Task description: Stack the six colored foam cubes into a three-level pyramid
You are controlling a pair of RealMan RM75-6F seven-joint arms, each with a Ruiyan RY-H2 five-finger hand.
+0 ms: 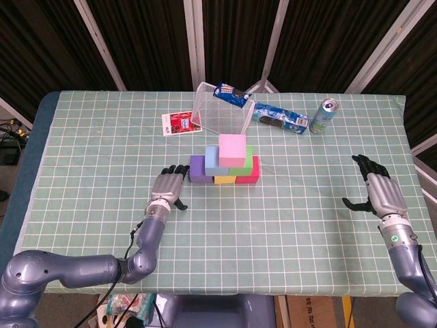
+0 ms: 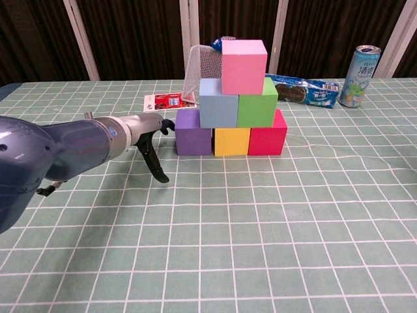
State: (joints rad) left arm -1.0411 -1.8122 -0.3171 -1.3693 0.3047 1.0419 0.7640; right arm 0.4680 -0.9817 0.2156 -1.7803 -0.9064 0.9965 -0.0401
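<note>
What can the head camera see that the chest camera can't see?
Only the head view shows the right hand, open, off to the right of the blocks, and the table's edges. The chest view shows more of the blocks' front faces: purple block, yellow block and red block at the bottom. Both show the pink block on top, the left hand and the can.

Right hand [image 1: 379,192] — outside the chest view; mesh basket [image 2: 194,73] partly hidden behind the cubes.
</note>
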